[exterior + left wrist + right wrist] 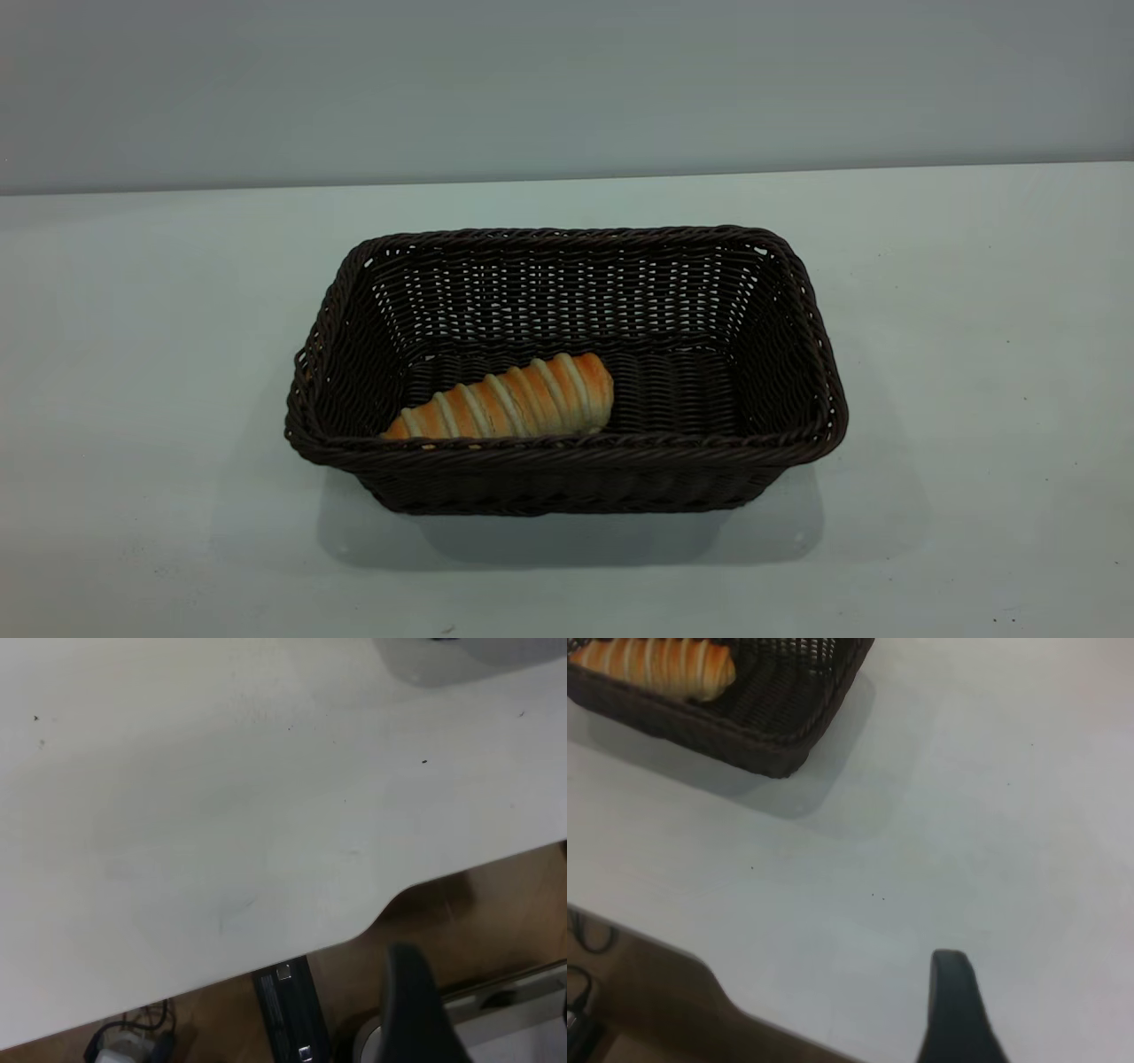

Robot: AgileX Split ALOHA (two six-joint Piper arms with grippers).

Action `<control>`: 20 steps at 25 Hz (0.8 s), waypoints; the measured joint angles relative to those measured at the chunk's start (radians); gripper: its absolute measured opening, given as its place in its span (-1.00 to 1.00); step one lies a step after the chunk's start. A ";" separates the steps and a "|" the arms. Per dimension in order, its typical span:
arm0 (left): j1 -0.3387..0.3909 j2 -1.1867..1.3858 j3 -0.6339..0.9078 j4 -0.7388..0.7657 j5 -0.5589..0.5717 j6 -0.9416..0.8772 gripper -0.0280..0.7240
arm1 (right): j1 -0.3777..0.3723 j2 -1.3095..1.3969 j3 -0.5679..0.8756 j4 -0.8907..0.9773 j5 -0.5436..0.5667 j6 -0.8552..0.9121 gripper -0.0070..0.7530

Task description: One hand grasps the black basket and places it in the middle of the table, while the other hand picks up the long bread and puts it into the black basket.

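The black basket (pixel 797 354) stands in the middle of the table (pixel 974 354). The long bread (pixel 514 403) lies inside it, on the floor by the front left corner. Neither arm shows in the exterior view. The right wrist view shows one corner of the basket (pixel 771 735) with the bread (pixel 664 665) in it. My right gripper (pixel 952 1010) is a dark part over bare table, well apart from the basket. My left gripper (pixel 412 1010) hangs beyond the table's edge (pixel 354 935), and neither basket nor bread shows in its view.
Below the table edge in the left wrist view are a wooden floor, a black power strip (pixel 288 1010) and cables (pixel 124 1045). The right wrist view also shows the table's edge (pixel 700 966) with cables (pixel 580 992) beneath.
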 joint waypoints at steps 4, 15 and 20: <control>0.000 0.000 0.000 0.020 0.000 0.001 0.26 | 0.000 0.000 0.000 0.000 0.000 0.000 0.34; 0.000 0.000 0.000 0.022 0.000 0.002 0.26 | -0.001 0.000 0.000 0.000 0.000 0.000 0.34; 0.000 -0.002 0.000 0.022 0.000 0.003 0.26 | -0.101 0.000 0.000 0.003 0.000 0.000 0.34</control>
